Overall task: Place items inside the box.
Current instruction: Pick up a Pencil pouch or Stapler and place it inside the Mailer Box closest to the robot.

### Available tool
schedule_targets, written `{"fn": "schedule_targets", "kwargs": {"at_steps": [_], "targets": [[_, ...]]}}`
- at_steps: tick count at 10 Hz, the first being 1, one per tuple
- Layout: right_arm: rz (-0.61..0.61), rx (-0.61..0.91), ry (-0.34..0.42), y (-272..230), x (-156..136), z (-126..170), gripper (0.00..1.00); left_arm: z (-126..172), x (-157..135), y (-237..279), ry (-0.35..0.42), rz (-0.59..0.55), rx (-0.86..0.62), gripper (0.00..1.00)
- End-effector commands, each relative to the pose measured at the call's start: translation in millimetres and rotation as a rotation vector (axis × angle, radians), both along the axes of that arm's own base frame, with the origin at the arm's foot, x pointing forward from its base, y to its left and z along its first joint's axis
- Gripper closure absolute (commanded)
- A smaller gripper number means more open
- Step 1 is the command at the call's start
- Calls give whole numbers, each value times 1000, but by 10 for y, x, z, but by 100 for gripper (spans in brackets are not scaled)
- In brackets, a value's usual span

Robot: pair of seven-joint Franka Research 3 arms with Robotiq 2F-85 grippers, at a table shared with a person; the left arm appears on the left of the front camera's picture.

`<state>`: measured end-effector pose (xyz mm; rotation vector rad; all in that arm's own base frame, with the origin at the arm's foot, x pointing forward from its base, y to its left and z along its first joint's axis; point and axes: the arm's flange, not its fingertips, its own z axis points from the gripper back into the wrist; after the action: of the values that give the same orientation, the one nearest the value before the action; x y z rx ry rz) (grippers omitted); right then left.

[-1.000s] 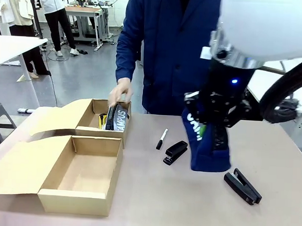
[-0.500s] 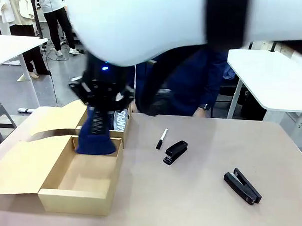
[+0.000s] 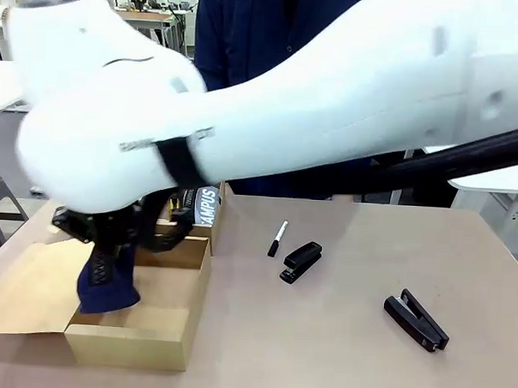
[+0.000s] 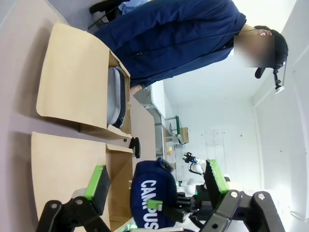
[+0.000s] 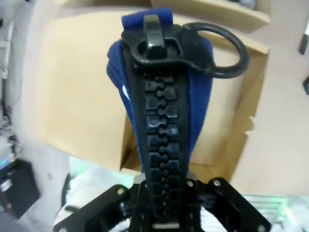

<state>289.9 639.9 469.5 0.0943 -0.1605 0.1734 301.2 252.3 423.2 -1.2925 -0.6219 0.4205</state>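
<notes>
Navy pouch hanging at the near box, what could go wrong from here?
1. The navy pouch hangs just inside the left wall of the near box, so a release may drop it against that wall.
2. The right claw pinches only its zipper end, so it could slip early.

navy pouch (image 3: 106, 280): deep blue cloth, white "campus" lettering, chunky black zip and black ring pull. near box (image 3: 141, 343) and far box (image 4: 72, 72): plain tan cardboard. grey case (image 4: 114, 96) in far box: light grey with a dark edge. second pouch (image 3: 203, 207) there: dark, white lettering. stapler at mid-bench (image 3: 301, 261): black. stapler toward the right edge (image 3: 417, 319): black. marker (image 3: 278, 238): white, one black end. bench (image 3: 346, 361): pale greyish beige. right arm (image 3: 332, 85): white, black band. left gripper (image 4: 157, 179): black, pads (image 4: 98, 180) bright green. person's jacket (image 4: 169, 38): navy.
</notes>
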Motion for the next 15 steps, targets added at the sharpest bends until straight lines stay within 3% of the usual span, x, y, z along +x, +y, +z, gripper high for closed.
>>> {"fn": "schedule_targets", "kwargs": {"at_steps": [1,4,7,10,15], "targets": [[-116,-54,-62,291,216,117,93,1,-26,-10,-15,-10,5,0],[-207,-30,9,57,434,12,93,1,-26,-10,-15,-10,5,0],[-205,-8,158,-140,567,-242,93,1,-26,-10,-15,-10,5,0],[-208,-33,197,-257,602,-445,93,1,-26,-10,-15,-10,5,0],[-199,-51,207,-267,655,-543,93,1,-26,-10,-15,-10,5,0]]}}
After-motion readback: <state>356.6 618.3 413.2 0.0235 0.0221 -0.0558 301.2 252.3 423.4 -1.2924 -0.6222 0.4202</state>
